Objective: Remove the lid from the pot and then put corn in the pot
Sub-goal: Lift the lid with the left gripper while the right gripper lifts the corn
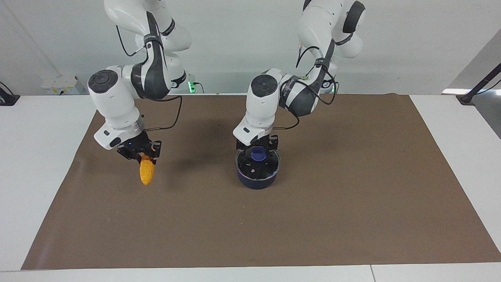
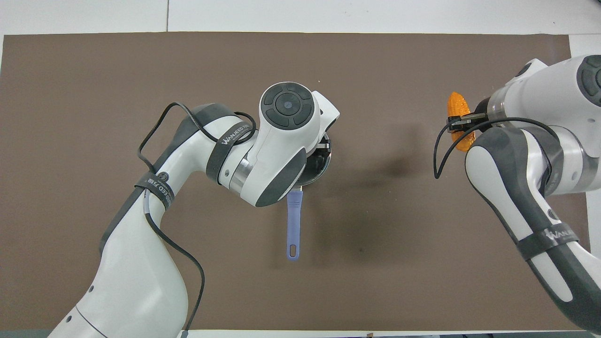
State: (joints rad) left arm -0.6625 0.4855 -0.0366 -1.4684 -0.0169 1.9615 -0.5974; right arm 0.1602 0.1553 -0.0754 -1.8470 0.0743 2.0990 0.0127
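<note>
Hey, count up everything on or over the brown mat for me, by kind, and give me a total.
Pots: 1, the pot
Lids: 1, the lid, on the pot
Corn cobs: 1, the corn, held up by the right gripper
Grippers: 2, the right one and the left gripper at the lid's knob
Total: 5

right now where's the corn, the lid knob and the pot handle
corn [image 1: 146,174], facing view, bare lower half of the cob
lid knob [image 1: 258,154], facing view, top of the knob
pot handle [image 2: 293,225], overhead view, middle of the handle
</note>
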